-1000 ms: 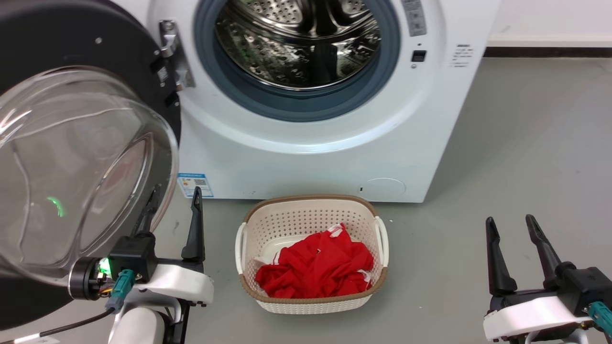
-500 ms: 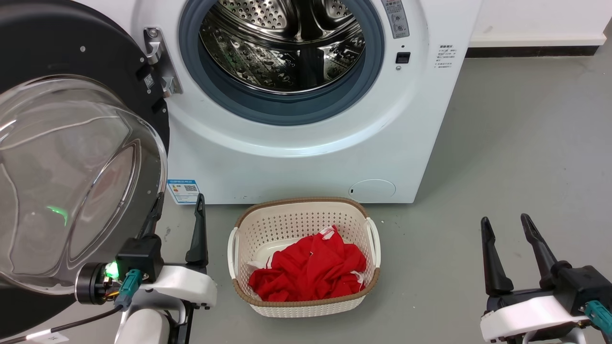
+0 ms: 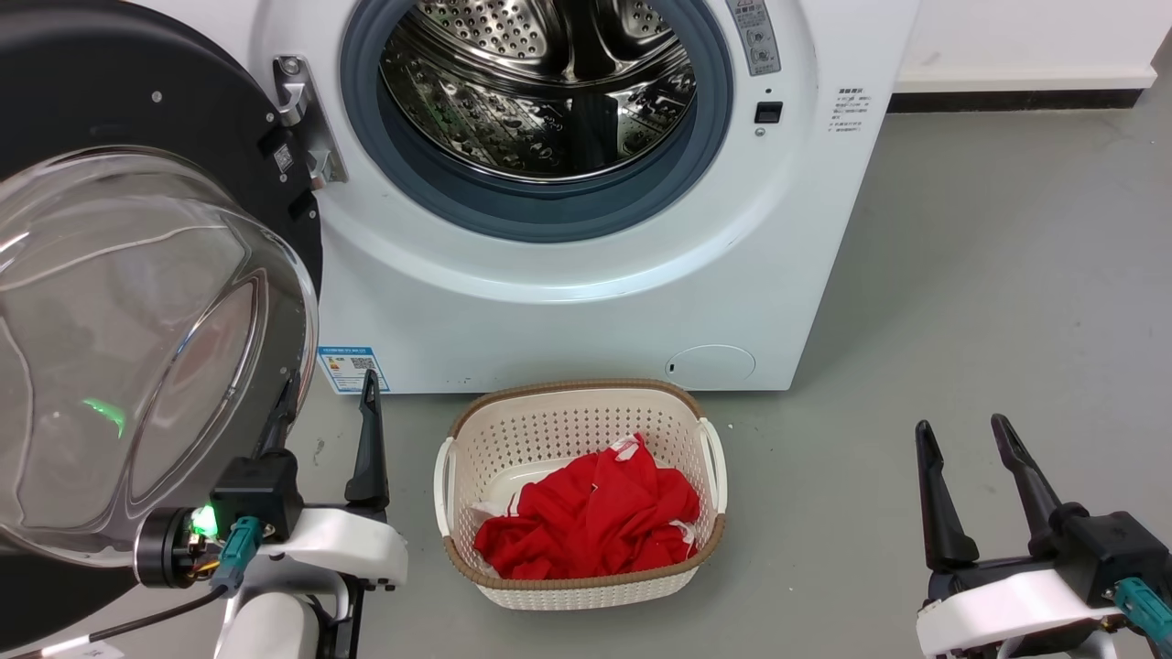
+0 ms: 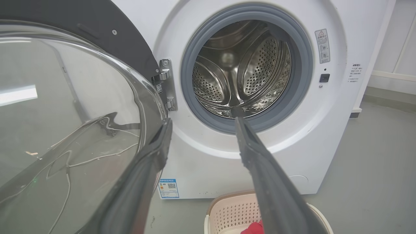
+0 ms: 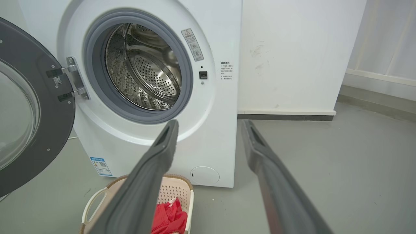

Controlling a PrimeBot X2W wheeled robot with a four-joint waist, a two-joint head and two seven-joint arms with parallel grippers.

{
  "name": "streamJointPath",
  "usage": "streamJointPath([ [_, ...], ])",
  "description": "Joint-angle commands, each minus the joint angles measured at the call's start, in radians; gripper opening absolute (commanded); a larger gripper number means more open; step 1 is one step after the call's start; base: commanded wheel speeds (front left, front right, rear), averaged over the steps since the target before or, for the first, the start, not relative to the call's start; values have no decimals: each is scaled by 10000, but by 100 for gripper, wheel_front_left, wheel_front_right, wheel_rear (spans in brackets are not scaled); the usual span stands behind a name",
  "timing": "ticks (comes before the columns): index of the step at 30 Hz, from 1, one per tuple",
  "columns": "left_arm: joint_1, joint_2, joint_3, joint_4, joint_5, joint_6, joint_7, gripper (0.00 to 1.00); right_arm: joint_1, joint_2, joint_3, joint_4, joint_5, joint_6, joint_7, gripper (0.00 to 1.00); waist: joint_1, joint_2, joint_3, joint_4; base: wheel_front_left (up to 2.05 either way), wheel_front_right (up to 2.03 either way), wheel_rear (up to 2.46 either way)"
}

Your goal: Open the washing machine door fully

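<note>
Washing machine door (image 3: pixel 137 110) stands wide open at left of machine (image 3: pixel 568 311), glass bowl (image 3: pixel 137 348) bulging nearward. Left gripper (image 3: pixel 327 392) spread, empty; left wrist view puts one finger (image 4: pixel 156 152) just beside bowl rim. Right gripper (image 3: pixel 961 428) spread, empty, well right of basket (image 3: pixel 586 386). Right wrist view gives hinge (image 5: pixel 73 78) face-on.

L tool (image 3: pixel 331 380) & R tool (image 3: pixel 960 423) both spread, fingers up.

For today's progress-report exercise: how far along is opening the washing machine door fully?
Done: the round glossy black door with clear glass bowl is swung wide off the steel drum opening. In hand: open left gripper sits beside the bowl's rim, contact unclear. Left: perhaps a final push; right gripper open, idle.
</note>
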Motion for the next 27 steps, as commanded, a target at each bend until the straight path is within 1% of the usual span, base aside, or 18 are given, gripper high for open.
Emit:
streamJointPath([
  [1, 115, -36, 1, -35, 83, 48, -72, 100, 75, 12, 6, 37, 30, -7, -41, 100, 0, 0, -3, -9, 0, 0, 0],
  [9, 150, -60, 94, -93, 158, 38, -71, 100, 23, 12, 26, 129, 75, -7, -90, 100, 0, 0, -10, -80, 0, 0, 0],
  [10, 116, -65, 79, -61, 98, 38, -13, 0, -1, 0, 17, 121, 35, 0, -50, 0, 0, 0, -11, -82, 0, 0, 0],
  [15, 440, -167, 35, 303, 75, 37, 37, 0, 193, 2, 31, 464, 39, 0, -44, 0, 0, 0, -13, -85, 0, 0, 0],
  [24, 390, -280, 357, 357, -1713, -212, 554, 0, 14, -99, 53, 625, 2041, 0, 259, 0, 0, 0, -33, -71, 0, 0, 0],
  [25, 411, -314, 416, 331, -2280, -289, 676, 0, -59, -128, 54, 692, 2658, -1, 359, 0, 0, 0, -39, -67, 0, 0, 0],
  [27, 423, -335, 458, 318, -2640, -340, 756, 0, -99, -145, 53, 732, 3051, -1, 424, 0, 0, 0, -44, -64, 0, 0, 0],
])
